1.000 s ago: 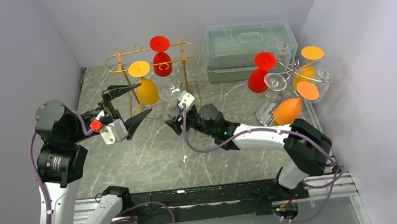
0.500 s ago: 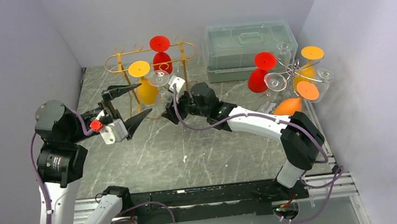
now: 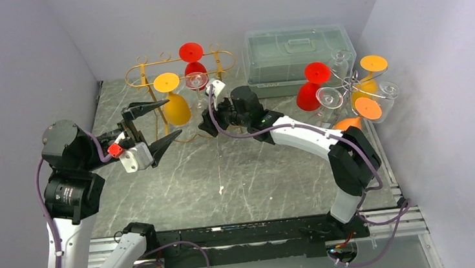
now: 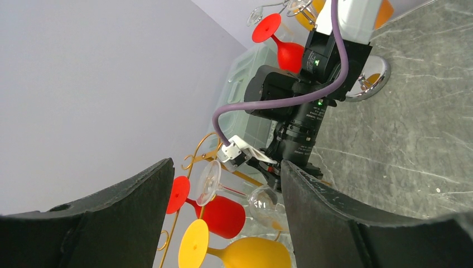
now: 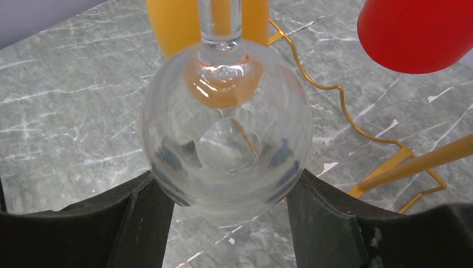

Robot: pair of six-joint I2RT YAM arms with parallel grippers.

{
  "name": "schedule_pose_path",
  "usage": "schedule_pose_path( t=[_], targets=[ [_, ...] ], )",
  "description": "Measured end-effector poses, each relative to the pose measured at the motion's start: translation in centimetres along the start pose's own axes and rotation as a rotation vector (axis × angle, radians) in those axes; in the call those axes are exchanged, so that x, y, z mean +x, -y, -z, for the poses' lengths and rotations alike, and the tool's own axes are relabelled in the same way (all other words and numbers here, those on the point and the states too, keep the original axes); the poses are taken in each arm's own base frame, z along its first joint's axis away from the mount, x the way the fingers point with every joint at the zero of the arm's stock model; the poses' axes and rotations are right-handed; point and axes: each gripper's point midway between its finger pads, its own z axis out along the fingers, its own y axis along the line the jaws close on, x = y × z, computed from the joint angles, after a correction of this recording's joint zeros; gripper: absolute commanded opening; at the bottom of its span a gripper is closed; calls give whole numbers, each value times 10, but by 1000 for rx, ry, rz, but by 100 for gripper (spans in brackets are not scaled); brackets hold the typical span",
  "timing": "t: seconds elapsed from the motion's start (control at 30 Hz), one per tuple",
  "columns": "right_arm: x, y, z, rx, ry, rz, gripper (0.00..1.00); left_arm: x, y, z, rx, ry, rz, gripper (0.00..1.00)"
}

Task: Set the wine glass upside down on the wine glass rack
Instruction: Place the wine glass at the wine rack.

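Glass: clear wine glass (image 5: 226, 139) inverted, bowl clamped between right jaws, foot up at the gold rack (image 3: 145, 69) | Left jaws: apart, empty | Risk: foot may miss the rail slot or knock the red glass (image 3: 194, 70); smooth bowl may slip.

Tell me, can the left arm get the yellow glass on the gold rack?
Probably yes. The left gripper is open and points at the yellow glass, with nothing between them. The right gripper, holding the clear glass, is close beside it.
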Motion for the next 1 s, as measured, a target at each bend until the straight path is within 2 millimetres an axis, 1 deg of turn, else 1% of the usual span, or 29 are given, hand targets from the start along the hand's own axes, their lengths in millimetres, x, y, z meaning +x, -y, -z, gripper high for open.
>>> schedule_pose_path(
  t=[0.47, 0.73, 1.0],
  targets=[
    [-13, 19, -9, 9, 9, -16, 42, 0, 0, 0, 0, 0, 0, 75],
    [2, 25, -17, 11, -36, -34, 42, 0, 0, 0, 0, 0, 0, 75],
    [8, 28, -20, 11, -47, -66, 44, 0, 0, 0, 0, 0, 0, 75]
  ],
)
